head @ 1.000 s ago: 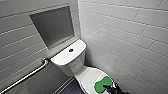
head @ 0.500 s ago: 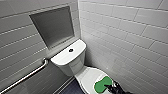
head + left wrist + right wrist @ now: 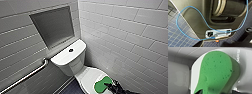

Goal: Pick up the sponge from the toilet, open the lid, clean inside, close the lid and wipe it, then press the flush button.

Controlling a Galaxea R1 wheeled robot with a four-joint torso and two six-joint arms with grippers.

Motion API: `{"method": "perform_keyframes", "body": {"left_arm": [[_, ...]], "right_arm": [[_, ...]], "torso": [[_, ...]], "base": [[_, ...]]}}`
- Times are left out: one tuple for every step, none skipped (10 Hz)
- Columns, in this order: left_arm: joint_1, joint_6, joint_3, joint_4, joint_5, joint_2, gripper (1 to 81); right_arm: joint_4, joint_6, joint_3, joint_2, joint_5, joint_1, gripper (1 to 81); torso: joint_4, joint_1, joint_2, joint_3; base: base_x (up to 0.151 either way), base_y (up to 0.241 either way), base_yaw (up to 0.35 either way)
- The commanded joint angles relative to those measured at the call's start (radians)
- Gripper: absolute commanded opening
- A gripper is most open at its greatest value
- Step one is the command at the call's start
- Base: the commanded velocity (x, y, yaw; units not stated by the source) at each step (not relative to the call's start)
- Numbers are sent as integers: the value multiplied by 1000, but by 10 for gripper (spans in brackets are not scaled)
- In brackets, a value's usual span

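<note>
Little is done yet; the sponge (image 3: 102, 84) is seen lying on the closed lid (image 3: 87, 75) of the toilet (image 3: 72, 62); the right gripper (image 3: 109, 85) is placed at its narrow middle, grasp or release not discernible; lid-opening, cleaning, wiping and the flush button (image 3: 71, 50) are left.

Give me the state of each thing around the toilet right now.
sponge: lying on the lid, right claw at its narrow middle.
lid: down, closed.
flush button: untouched, nothing on it.
right claw: at the sponge; grip cannot be told.
grab bar: bare, nothing hanging on it.
</note>
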Motion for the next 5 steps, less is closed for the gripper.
{"method": "perform_keyframes", "body": {"left_arm": [[34,0,4,-3,85,-1,811],[35,0,4,-3,85,-1,811],[35,0,4,-3,85,-1,811],[34,0,4,-3,85,-1,811],[34,0,4,-3,85,-1,811]], "right_arm": [[-20,-1,24,-8,-8,108,811],[-30,-1,24,-8,-8,106,811],[-37,-3,24,-8,-8,106,811],[-46,-1,23,-5,-8,108,811],[-48,-3,21,-4,3,109,811]], "torso": [[0,0,0,-88],[0,0,0,-33],[0,0,0,-28],[0,0,0,-41],[0,0,0,-47]], "base": [[0,0,0],[0,0,0],[0,0,0],[0,0,0],[0,0,0]]}}
